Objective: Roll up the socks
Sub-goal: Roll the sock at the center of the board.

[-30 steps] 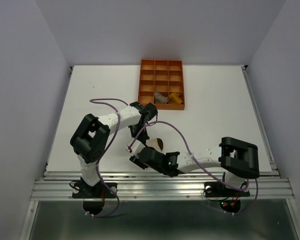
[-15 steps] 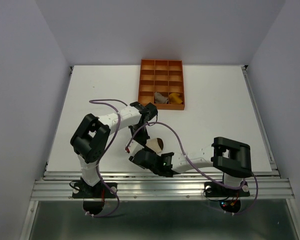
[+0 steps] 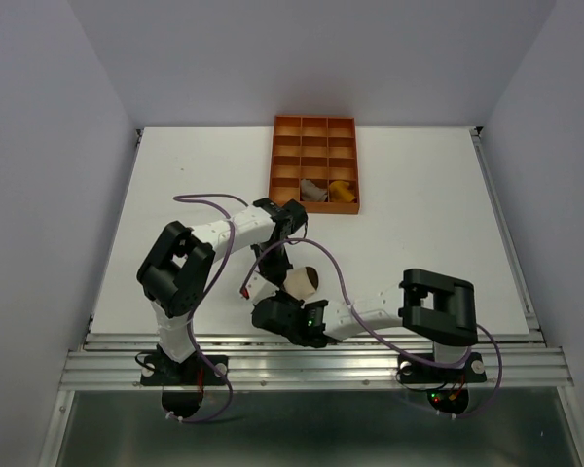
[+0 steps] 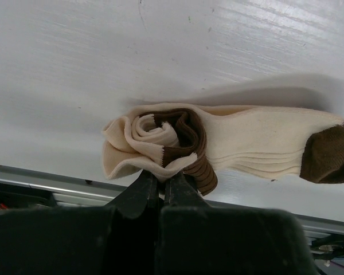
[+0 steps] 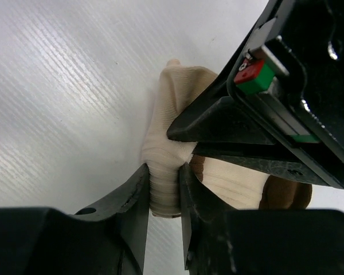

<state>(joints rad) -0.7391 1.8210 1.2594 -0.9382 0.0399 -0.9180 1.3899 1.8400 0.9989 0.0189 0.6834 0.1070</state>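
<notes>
1. L gripper [image 4: 163,175]: jaws together, clamped on the rolled end of the cream sock [image 4: 258,143]. Cuff end w/ brown band is wound into a spiral right at the tips.
2. R gripper [image 5: 163,186]: jaws only narrowly apart, a fold of the same sock pinched btwn them. Fabric touches both fingers [image 5: 139,197].
3. Both grippers sit just beside each other on that rolled end. In the R wrist view the L gripper's body crosses over the sock.
4. Cream sock lies on the table [image 3: 419,224], near-centre, close to the near edge. Unrolled part is flat and the brown toe points right.
5. Orange tray [image 3: 273,161] is at far centre, well apart from the grippers.
6. Tray's near row: pale taupe sock [image 3: 314,191] in the mid compartment, yellow sock [image 3: 343,192] in the right one. Both are bunched up; can't tell how tightly rolled.
</notes>
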